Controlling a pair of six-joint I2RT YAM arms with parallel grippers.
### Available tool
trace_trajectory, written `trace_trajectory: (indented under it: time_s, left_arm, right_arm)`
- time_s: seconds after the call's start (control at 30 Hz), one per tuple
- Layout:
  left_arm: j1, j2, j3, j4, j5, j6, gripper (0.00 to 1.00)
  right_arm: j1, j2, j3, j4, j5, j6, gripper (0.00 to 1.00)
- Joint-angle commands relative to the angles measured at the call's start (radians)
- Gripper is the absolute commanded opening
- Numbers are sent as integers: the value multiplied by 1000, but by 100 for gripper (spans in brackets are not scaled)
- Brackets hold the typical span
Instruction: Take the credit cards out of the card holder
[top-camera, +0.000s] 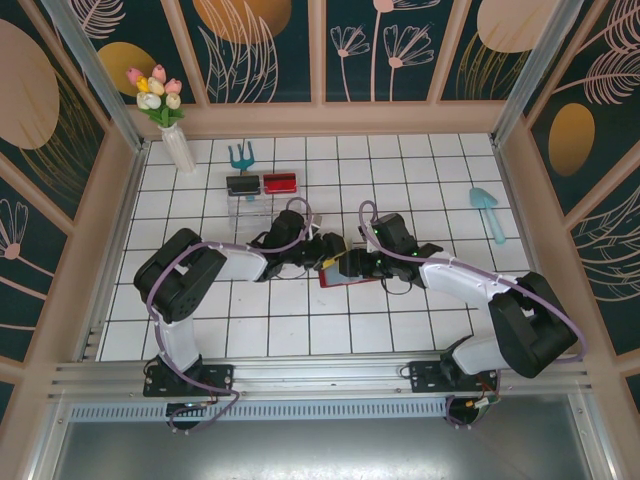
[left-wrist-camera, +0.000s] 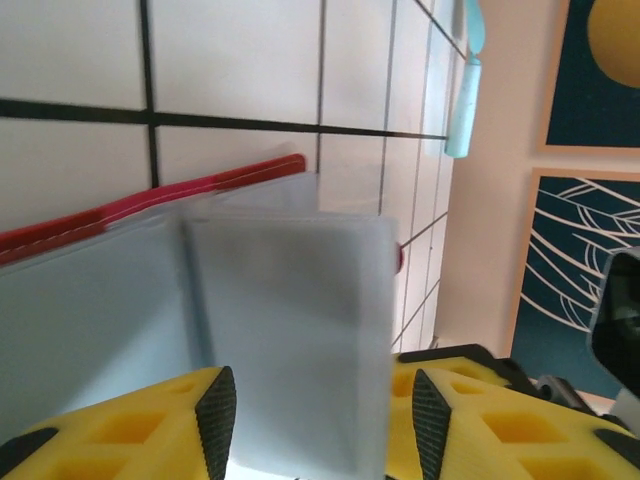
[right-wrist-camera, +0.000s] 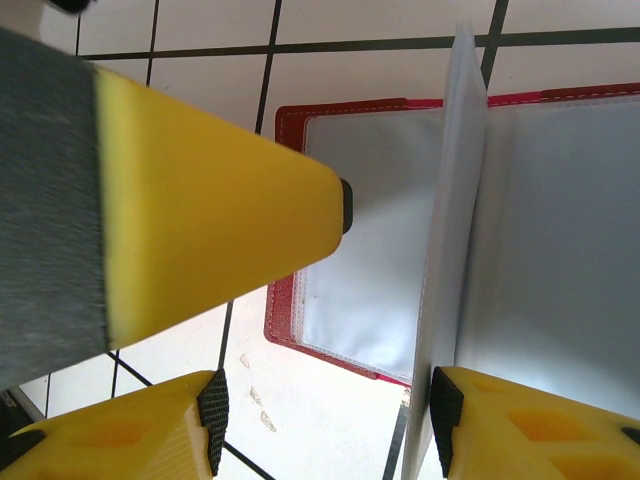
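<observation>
tabletop (top-camera: 270, 335): glossy white square tiles with dark grout lines, walled by pale wooden frames.
card holder (top-camera: 338, 278): lies open and flat about midway between the left and right edges, a little closer to the near edge than to the far one. it has a red cover with a stitched border and rounded corners, and inner pockets of cloudy grey-blue plastic.
pocket leaf (left-wrist-camera: 290, 330): one thin, soft rectangular sheet stands lifted off the open pages, and from the right wrist it shows edge-on as a pale sliver. whether a card sits inside cannot be told.
left end effector (left-wrist-camera: 325, 405): spread. wedge-shaped yellow fingers with black ribbed pads flank the lifted leaf, one pad overlapping its side, the other just clear of it.
right end effector (right-wrist-camera: 328, 425): spread wide above the holder. one pad is just beside the foot of the lifted leaf, with nothing pinched.
trowel (top-camera: 488, 212): pale teal plastic, near the right edge, well apart from the holder.
trays: a small black tray (top-camera: 242, 185) and a red tray (top-camera: 280, 183) sit side by side toward the far edge.
vase (top-camera: 180, 148): slim and white, holding tulips, in the far left corner.
</observation>
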Motion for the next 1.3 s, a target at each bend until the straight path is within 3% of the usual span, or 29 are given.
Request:
trace_trajectory:
  time_s: [0.0,0.67,0.73,0.8,0.83,1.27]
  left_arm:
    - [-5,23,41,30,29,28,54]
    - [-6,79,88,-138,15,86,51]
    - [-8,70,80,-115,30,86,54]
    - [-7,53,75,-86,38,86,74]
    - [-9,43,75,-74,44,89,77]
    - [-17,70,99,-167,24,117,66]
  right_arm:
    - [5,-9,24,12,-17,11,58]
    - [-2,2,26,19,-21,11,60]
    - [-2,5,28,23,-29,11,62]
    - [-3,10,28,27,-37,12,62]
    - [-2,10,28,31,-42,14,62]
    - [-4,4,22,33,-36,19,62]
